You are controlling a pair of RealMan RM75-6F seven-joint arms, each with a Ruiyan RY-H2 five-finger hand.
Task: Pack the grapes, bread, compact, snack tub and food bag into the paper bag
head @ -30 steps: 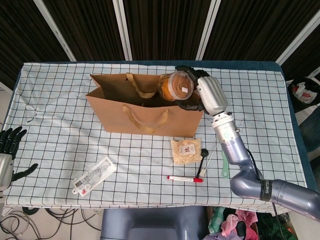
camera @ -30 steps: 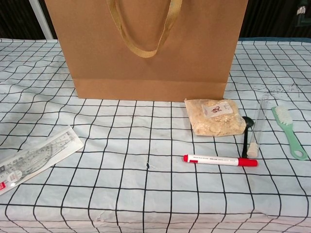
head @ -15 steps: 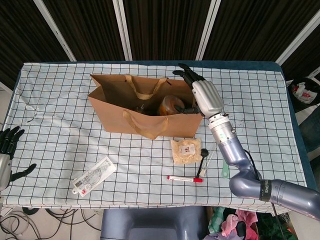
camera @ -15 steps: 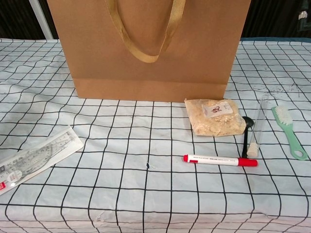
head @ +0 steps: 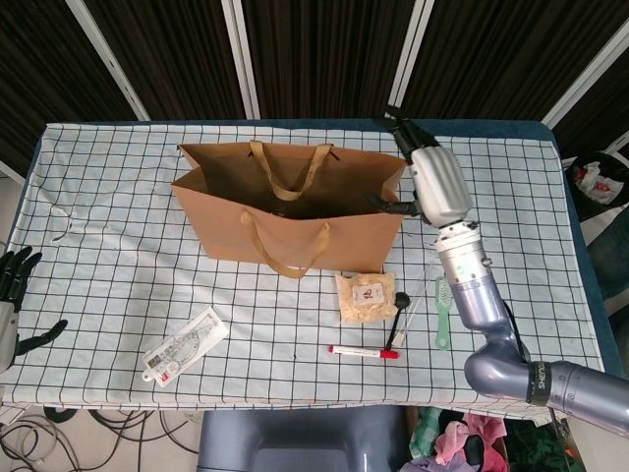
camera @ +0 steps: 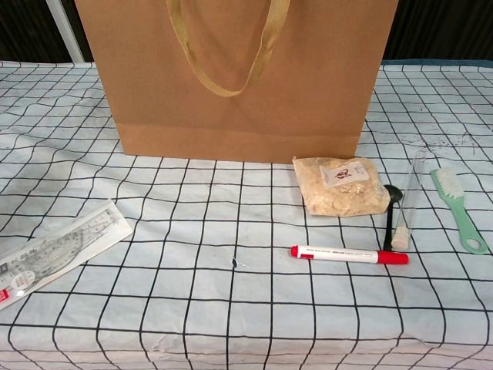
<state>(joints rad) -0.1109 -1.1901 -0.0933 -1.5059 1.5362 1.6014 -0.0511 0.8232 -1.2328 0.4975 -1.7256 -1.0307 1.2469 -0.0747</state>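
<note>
The brown paper bag [head: 285,218] [camera: 239,77] stands open at the back middle of the table. Its inside is dark and I cannot make out what lies in it. My right hand [head: 435,183] hovers just past the bag's right end with fingers spread and nothing in it; its thumb reaches toward the rim. The food bag [head: 366,297] [camera: 339,186], a clear pouch of pale crumbs, lies on the cloth in front of the bag's right corner. At the table's left edge my left hand [head: 12,295] is low, fingers apart, empty. No snack tub shows.
A red marker [head: 364,351] [camera: 349,254] lies in front of the food bag; a black spoon [head: 398,310] [camera: 391,208], a clear tube [camera: 408,200] and a green brush [head: 442,313] [camera: 457,208] lie right of the food bag. A flat printed packet [head: 185,344] [camera: 54,250] lies front left.
My right hand held the snack tub over the bag's right end, lowered it inside and let go. The hand has since drawn back to the right, empty. The tub is out of sight.
</note>
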